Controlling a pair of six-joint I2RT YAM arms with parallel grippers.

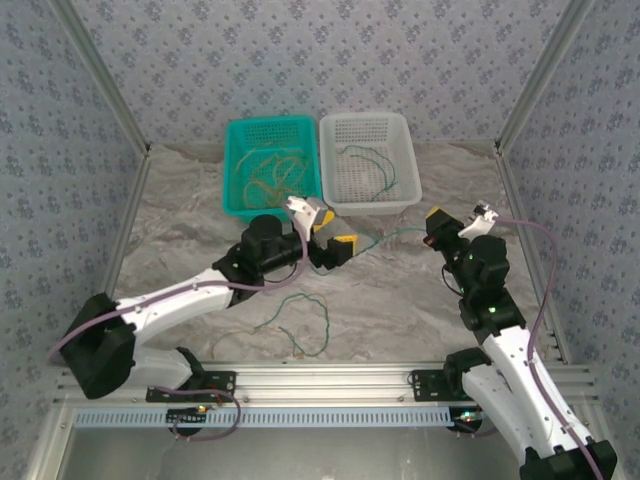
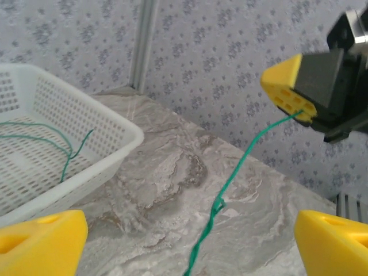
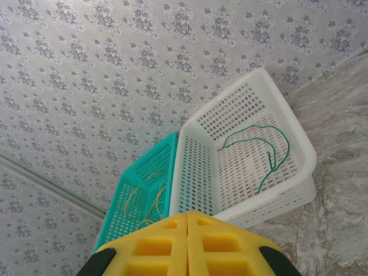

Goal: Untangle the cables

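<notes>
Currently left tool [image 1: 330, 232] is released, jaws wide, while right tool [image 3: 187, 230] is clenched on the tip of a green cable [image 2: 241, 164] strung over the bench [image 1: 400, 300]. A tip-only pinch could slip, dropping it onto the loose green cable [image 1: 305, 320] nearby and retangling both.

teal basket [image 1: 231, 170], white basket [image 1: 370, 207], marble table [image 1: 400, 300]

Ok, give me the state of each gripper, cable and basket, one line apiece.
left gripper: open, gripping nothing.
right gripper: shut on the held green cable.
held green cable: pinched at one end, twisted midway.
loose green cable: lying free on the table.
white basket: upright, green cable inside.
teal basket: upright, yellowish cables heaped inside.
</notes>
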